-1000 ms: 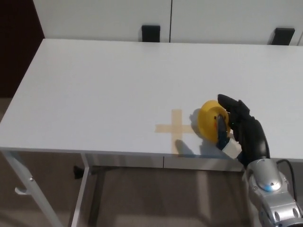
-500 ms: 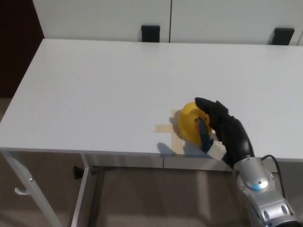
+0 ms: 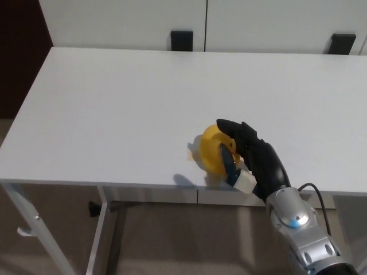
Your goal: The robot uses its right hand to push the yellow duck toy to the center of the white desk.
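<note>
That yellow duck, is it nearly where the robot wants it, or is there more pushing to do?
Nearly there. The yellow duck toy now covers almost all of the tape cross on the white desk; only a sliver of tape peeks out at its left. The right hand is pressed against the duck's right side. What looks left: stop pushing and draw the hand away. The mark lies near the front edge.

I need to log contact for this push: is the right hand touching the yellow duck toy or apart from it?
Touching: the right hand presses against the yellow duck toy's right side, fingers spread, not wrapped around it.
</note>
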